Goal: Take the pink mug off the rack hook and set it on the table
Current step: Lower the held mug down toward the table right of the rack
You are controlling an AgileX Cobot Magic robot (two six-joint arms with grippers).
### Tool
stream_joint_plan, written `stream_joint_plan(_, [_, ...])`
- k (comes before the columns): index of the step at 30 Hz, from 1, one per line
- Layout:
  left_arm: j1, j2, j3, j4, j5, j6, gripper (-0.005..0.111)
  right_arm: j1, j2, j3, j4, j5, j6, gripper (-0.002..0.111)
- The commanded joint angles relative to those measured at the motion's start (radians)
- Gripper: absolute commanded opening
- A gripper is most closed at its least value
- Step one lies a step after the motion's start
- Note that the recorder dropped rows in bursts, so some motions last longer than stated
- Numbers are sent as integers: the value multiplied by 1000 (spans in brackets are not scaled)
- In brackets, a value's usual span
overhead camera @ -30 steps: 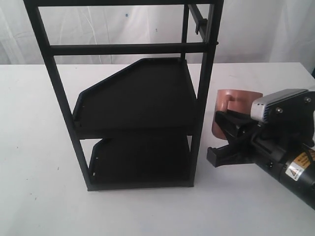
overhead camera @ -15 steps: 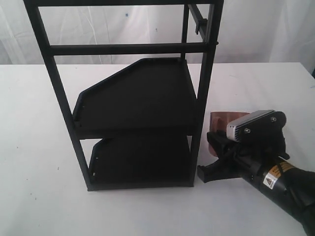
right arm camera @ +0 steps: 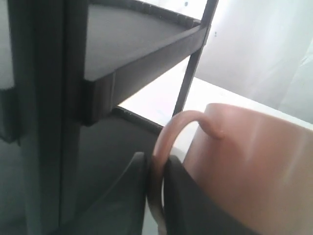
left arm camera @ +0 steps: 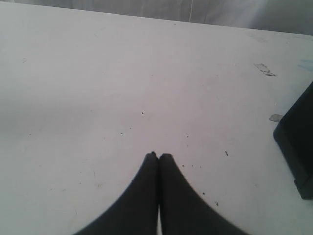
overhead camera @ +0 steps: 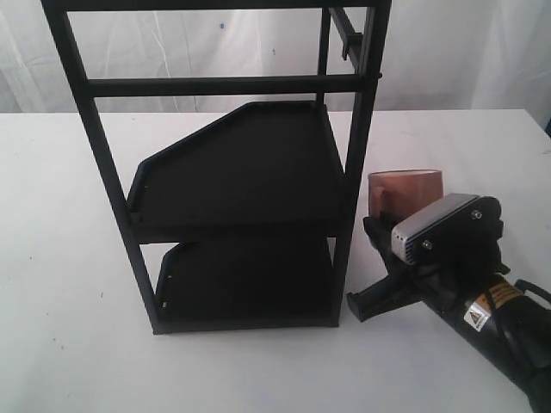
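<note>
The pink mug [overhead camera: 405, 191] stands upright, mouth up, just right of the rack's front right post; its base is hidden behind my right arm. In the right wrist view the mug [right arm camera: 254, 166] fills the lower right and its loop handle [right arm camera: 171, 129] is pinched between the black fingers of my right gripper [right arm camera: 155, 164], which is shut on it. In the exterior view my right gripper [overhead camera: 383, 237] sits low over the white table [overhead camera: 69, 275]. The rack hook [overhead camera: 348, 36] on the upper side bar is bare. My left gripper [left arm camera: 158, 156] is shut and empty above the table [left arm camera: 122, 73].
The tall black rack [overhead camera: 232, 172] with two black trays stands mid-table, and its right post is close to the mug and my right gripper. A black corner of the rack [left arm camera: 298, 147] shows in the left wrist view. A white curtain hangs behind.
My right gripper has come down and towards the rack's base with the mug. The mug dipped lower half a second ago and now shows a level rim again.
</note>
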Motion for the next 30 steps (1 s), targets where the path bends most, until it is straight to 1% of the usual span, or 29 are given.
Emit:
stream_joint_plan(1, [-6, -1, 2, -8, -3, 0, 0, -2, 32, 6, 2, -65, -48, 12])
stream_joint_plan(5, [-6, -1, 2, -8, -3, 0, 0, -2, 139, 4, 4, -122, -57, 13])
stream_joint_plan(12, [-6, -1, 2, -8, -3, 0, 0, -2, 230, 4, -7, -122, -81, 24])
stream_joint_plan(26, [-6, -1, 2, -8, -3, 0, 0, -2, 277, 4, 3, -122, -81, 24])
stream_joint_plan(30, [-6, -1, 2, -8, -3, 0, 0, -2, 277, 4, 3, -122, -81, 27])
